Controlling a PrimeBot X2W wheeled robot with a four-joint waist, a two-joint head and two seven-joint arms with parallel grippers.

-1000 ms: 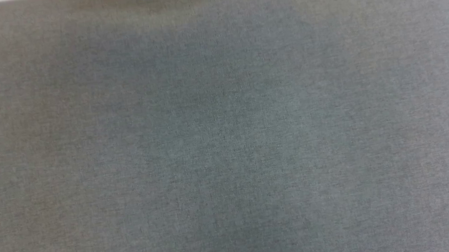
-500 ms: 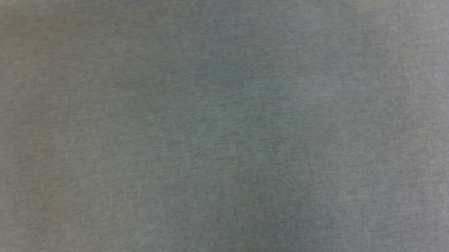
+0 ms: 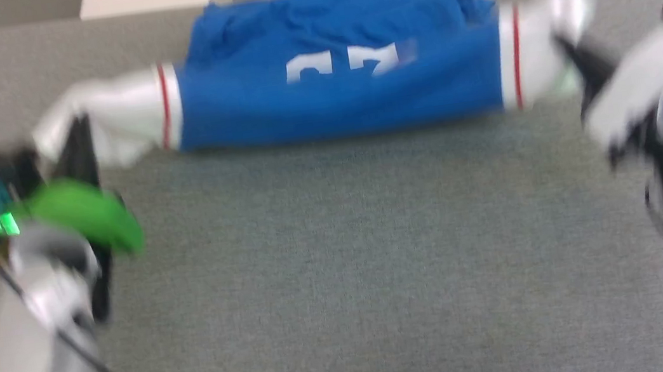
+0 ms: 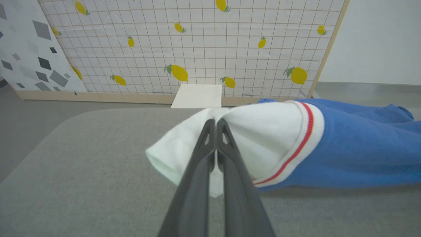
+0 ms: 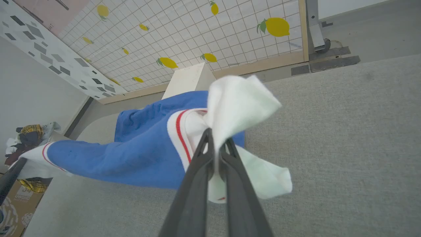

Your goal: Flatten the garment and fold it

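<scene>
Fingers (image 4: 197,184) of your left gripper (image 4: 215,122) are pressed together on the white left sleeve (image 4: 263,138) of the shirt (image 3: 343,82), pinching it near the cuff. The shirt stretches as a blue band between your two arms, over the far part of the grey tabletop (image 3: 343,274). Whether its lower edge touches the surface, I cannot tell. At the shirt's other end your right gripper (image 5: 217,140) is likewise clamped on the right sleeve (image 5: 240,98), with loose cuff spilling to either side.

You look to be spreading the shirt flat. Draw the two sleeves apart evenly and at the same height. Then lay the body down toward you so the bunched blue cloth unrolls instead of dragging into creases. Both pinches are small, and a sharp tug could slip a sleeve out.

On your side of the shirt you have a wide stretch of tabletop to work in. Beyond the shirt the rounded far edge is close, with a white box (image 4: 197,95) and a lemon-print screen (image 4: 213,42) behind it, so don't let the cloth drift that way.
</scene>
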